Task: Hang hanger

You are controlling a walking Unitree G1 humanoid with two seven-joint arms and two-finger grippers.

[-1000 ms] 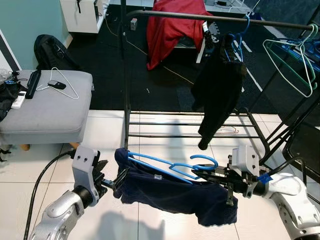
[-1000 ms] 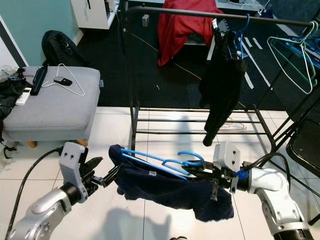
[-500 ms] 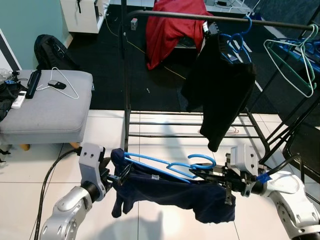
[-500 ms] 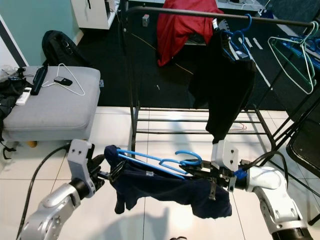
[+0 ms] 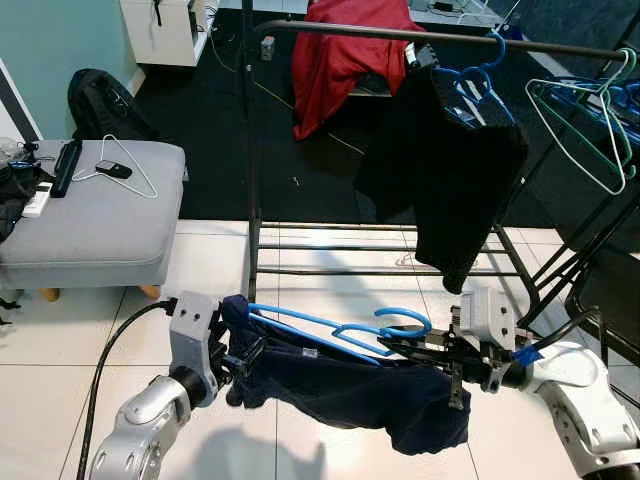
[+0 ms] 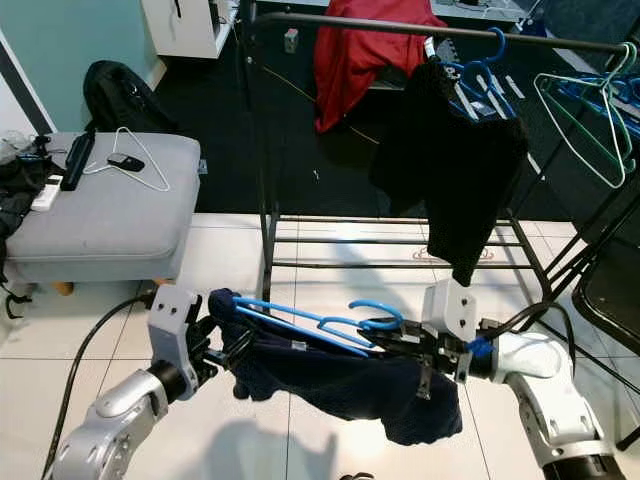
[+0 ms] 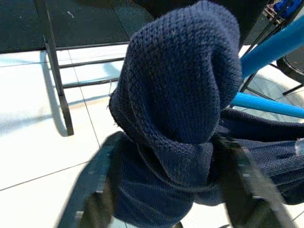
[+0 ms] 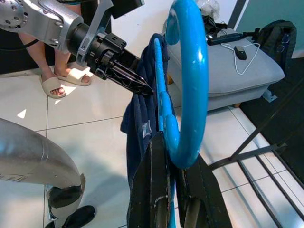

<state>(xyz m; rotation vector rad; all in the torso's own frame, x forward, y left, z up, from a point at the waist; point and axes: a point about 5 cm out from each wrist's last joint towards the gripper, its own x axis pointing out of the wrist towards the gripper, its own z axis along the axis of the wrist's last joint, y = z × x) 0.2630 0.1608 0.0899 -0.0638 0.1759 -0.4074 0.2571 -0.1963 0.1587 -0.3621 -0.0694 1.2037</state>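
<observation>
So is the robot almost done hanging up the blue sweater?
Partly. The navy sweater is already on the blue hanger. The right end effector grips the hanger near its hook, and the left end effector is open around the sweater's shoulder. Left to do: lifting it onto the rack's top rail.

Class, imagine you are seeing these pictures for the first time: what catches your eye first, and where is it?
First, the navy sweater draped on a blue hanger, stretched low over the white tiles between the left tool and the right tool. Behind it, a black garment hangs from the dark clothes rail, and a red garment lies draped further back.
</observation>
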